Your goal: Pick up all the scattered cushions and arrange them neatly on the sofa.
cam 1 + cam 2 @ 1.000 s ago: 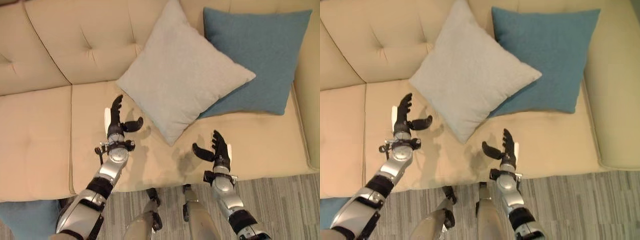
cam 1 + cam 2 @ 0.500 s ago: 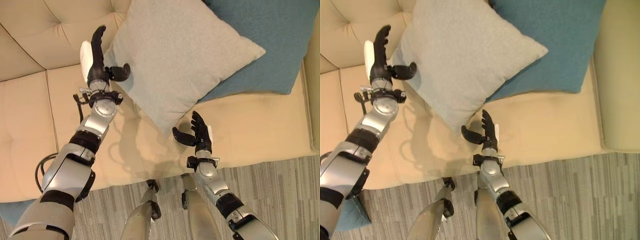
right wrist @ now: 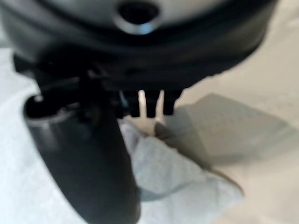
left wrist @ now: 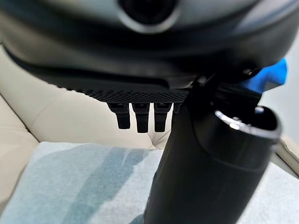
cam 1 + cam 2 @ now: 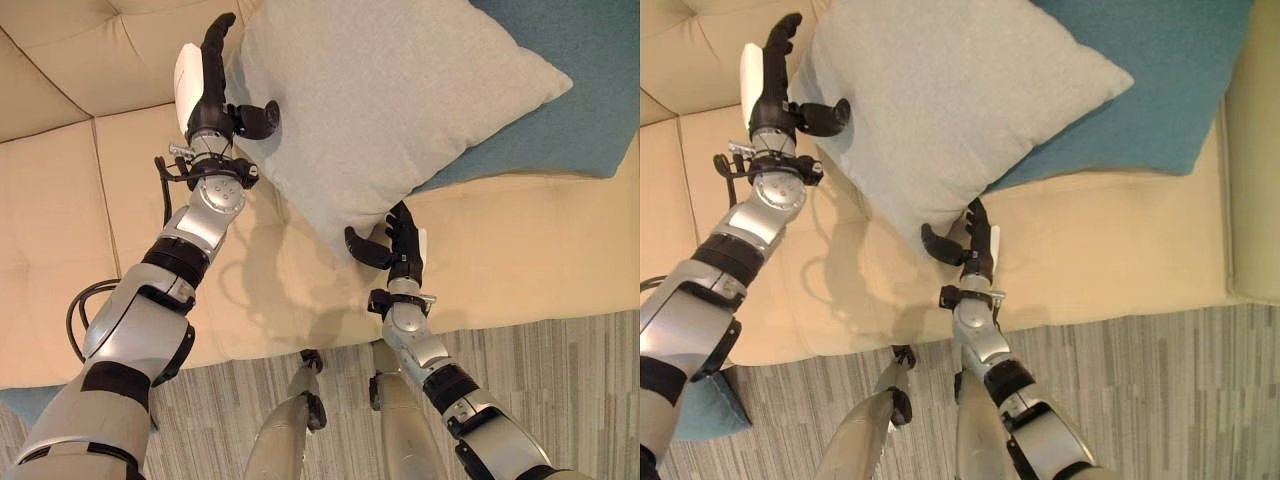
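Observation:
A light grey cushion (image 5: 390,100) leans on the beige sofa's backrest, partly over a blue cushion (image 5: 600,110) at the right. My left hand (image 5: 210,100) is open at the grey cushion's left corner, fingers straight up along its edge and thumb (image 4: 210,163) lying over the fabric (image 4: 70,186). My right hand (image 5: 405,255) is open at the cushion's lowest corner (image 3: 187,182), which sits between its thumb (image 3: 79,154) and its straight fingers. Another blue cushion (image 5: 700,410) lies on the floor at the sofa's lower left.
The sofa seat (image 5: 520,250) stretches bare to the left and right of the hands. A padded armrest (image 5: 1255,200) closes the right end. Grey striped carpet (image 5: 560,370) runs along the sofa's front.
Both arms have reached forward to the grey cushion: the left hand moved over the seat to its left corner, the right hand closed in on its lowest corner. The camera has also shifted.

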You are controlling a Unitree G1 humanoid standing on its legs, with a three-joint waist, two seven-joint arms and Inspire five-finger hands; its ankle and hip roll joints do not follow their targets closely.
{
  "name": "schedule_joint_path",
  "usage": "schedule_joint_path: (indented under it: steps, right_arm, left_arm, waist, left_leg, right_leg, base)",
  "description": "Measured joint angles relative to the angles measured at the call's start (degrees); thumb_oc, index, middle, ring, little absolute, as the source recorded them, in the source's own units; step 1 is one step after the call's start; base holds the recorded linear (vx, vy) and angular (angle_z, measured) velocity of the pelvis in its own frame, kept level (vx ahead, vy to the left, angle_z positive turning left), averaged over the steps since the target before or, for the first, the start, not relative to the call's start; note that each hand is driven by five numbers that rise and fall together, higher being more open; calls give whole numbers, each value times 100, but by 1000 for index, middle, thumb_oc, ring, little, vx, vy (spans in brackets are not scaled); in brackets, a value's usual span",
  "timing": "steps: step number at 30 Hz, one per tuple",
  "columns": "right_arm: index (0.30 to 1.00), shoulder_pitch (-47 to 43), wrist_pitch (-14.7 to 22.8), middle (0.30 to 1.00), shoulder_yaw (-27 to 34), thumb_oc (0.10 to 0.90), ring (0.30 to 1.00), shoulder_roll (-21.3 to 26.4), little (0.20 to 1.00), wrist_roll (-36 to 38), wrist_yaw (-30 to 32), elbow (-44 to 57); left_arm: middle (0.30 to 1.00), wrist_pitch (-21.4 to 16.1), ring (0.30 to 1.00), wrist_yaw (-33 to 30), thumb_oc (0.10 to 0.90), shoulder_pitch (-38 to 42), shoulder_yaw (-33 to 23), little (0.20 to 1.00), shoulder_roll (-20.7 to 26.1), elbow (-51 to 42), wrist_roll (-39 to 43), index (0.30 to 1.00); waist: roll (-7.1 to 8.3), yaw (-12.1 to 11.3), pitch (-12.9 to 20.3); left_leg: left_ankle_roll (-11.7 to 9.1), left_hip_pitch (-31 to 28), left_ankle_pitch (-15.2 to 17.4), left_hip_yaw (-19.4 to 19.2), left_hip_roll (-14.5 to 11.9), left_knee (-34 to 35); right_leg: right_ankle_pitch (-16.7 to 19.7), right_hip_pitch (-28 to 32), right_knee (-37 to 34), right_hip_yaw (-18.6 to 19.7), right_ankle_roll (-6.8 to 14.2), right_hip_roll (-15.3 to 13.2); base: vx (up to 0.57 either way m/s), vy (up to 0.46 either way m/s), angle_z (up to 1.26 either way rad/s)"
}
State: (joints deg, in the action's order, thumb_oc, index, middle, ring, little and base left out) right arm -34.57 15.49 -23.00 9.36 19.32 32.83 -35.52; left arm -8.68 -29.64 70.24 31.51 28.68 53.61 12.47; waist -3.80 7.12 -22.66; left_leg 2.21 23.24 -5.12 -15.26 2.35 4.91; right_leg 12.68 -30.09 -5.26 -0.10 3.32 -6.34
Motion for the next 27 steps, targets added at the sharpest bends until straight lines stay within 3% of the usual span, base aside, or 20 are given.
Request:
schedule_joint_path:
  steps: [6, 7, 8, 9, 14, 20, 21, 22, 23, 24, 25, 26, 27]
  right_arm:
    - [900, -254, -128, 900, 37, 800, 900, 140, 900, -20, -48, 4]
    - [662, -283, -136, 662, 43, 642, 662, 142, 662, -29, -89, 26]
    - [418, -300, -157, 418, 44, 478, 418, 145, 418, -29, -118, 30]
    - [300, -312, -165, 300, 50, 400, 300, 149, 300, -29, -145, 30]
    - [300, -423, -226, 300, 69, 400, 300, 353, 300, -26, -301, 49]
    - [300, -449, -227, 300, 218, 400, 300, 592, 300, -29, -385, 272]
    - [300, -426, -228, 300, 227, 400, 300, 590, 300, -29, -390, 273]
    - [300, -312, -228, 300, 276, 400, 300, 592, 300, -29, -389, 337]
    - [300, -245, -228, 300, 338, 400, 300, 594, 300, -29, -388, 361]
    - [300, -157, -241, 300, 397, 400, 300, 622, 300, -27, -412, 395]
    - [300, -77, -252, 300, 392, 400, 300, 645, 300, -26, -449, 469]
    - [300, 77, -259, 300, 352, 400, 300, 708, 300, -32, -538, 618]
    - [300, 204, -260, 300, 382, 400, 300, 762, 300, -33, -574, 759]
  left_arm:
    - [900, -112, 900, 658, 800, 12, 3, 900, 8, -28, 678, 900]
    - [811, -151, 811, 779, 740, 12, -5, 811, 60, -49, 850, 811]
    - [519, -165, 519, 854, 546, 13, 0, 519, 95, -55, 922, 519]
    - [300, -177, 300, 912, 400, 13, -3, 300, 126, -56, 995, 300]
    - [300, -232, 300, 1298, 400, 13, -15, 300, 503, -201, 1237, 300]
    - [300, -291, 300, 1374, 400, -123, -178, 300, 578, -419, 1455, 300]
    - [300, -290, 300, 1388, 400, -224, -244, 300, 578, -512, 1452, 300]
    - [300, -307, 300, 1391, 400, -562, -448, 300, 565, -875, 1457, 300]
    - [300, -355, 300, 1391, 400, -723, -478, 300, 559, -1013, 1458, 300]
    - [300, -392, 300, 1408, 400, -1001, -528, 300, 586, -1196, 1459, 300]
    - [300, -404, 300, 1407, 400, -1182, -612, 300, 595, -1302, 1467, 300]
    - [300, -405, 300, 1406, 400, -1450, -754, 300, 589, -1390, 1508, 300]
    - [300, -407, 300, 1405, 400, -1574, -796, 300, 533, -1423, 1569, 300]
  waist:
    - [0, -5, 0]
    - [0, -5, 0]
    - [0, -5, 0]
    - [0, -7, 0]
    - [-6, -44, -3]
    - [-88, -114, -45]
    - [-88, -140, -47]
    - [-65, -115, -59]
    - [-12, -89, -89]
    - [-11, -94, -89]
    - [-63, -150, -98]
    - [-169, -218, -148]
    - [-197, -169, -165]
  left_leg:
    - [0, 188, 0, -8, 1, -65]
    - [0, 225, 0, -12, -2, -67]
    - [0, 231, 0, -15, -2, -67]
    - [0, 231, 0, -20, -1, -67]
    - [-1, 232, -2, -19, -2, -69]
    - [-4, 234, -2, -4, -12, -141]
    - [-16, 268, 7, 10, -15, -250]
    - [-144, 564, 154, 25, 3, -919]
    - [-115, 753, 273, 52, 68, -1143]
    - [-101, 617, 67, 281, 169, -387]
    - [-174, 521, -327, 325, 110, 85]
    - [-32, 421, -683, 373, -128, 29]
    - [-35, 419, -689, 448, -104, 27]
  right_leg:
    - [38, -183, 0, 47, -5, -2]
    - [54, -237, 0, 59, -10, 4]
    - [61, -246, 0, 66, -11, 4]
    - [64, -250, 0, 71, -13, 4]
    - [70, -255, 0, 71, -13, 3]
    - [79, -231, 0, 58, -25, 2]
    - [97, -201, 2, 53, -49, -11]
    - [137, -148, 5, 35, -103, -154]
    - [140, -99, 7, 44, -103, -264]
    - [135, -67, 8, 48, -98, -302]
    - [125, -43, 6, 49, -83, -207]
    - [25, 79, 4, 58, 19, -2]
    - [23, 111, 4, 3, 29, -21]
  base:
    - [1, 3, -2]
    - [0, 3, -4]
    - [6, -5, -5]
    - [4, -8, -4]
    - [0, 0, 0]
    - [18, -45, -1]
    - [30, -63, 12]
    - [23, -45, 25]
    - [30, -54, 27]
    - [18, -37, -4]
    - [33, -71, -50]
    - [23, -51, -43]
    - [23, -51, -18]
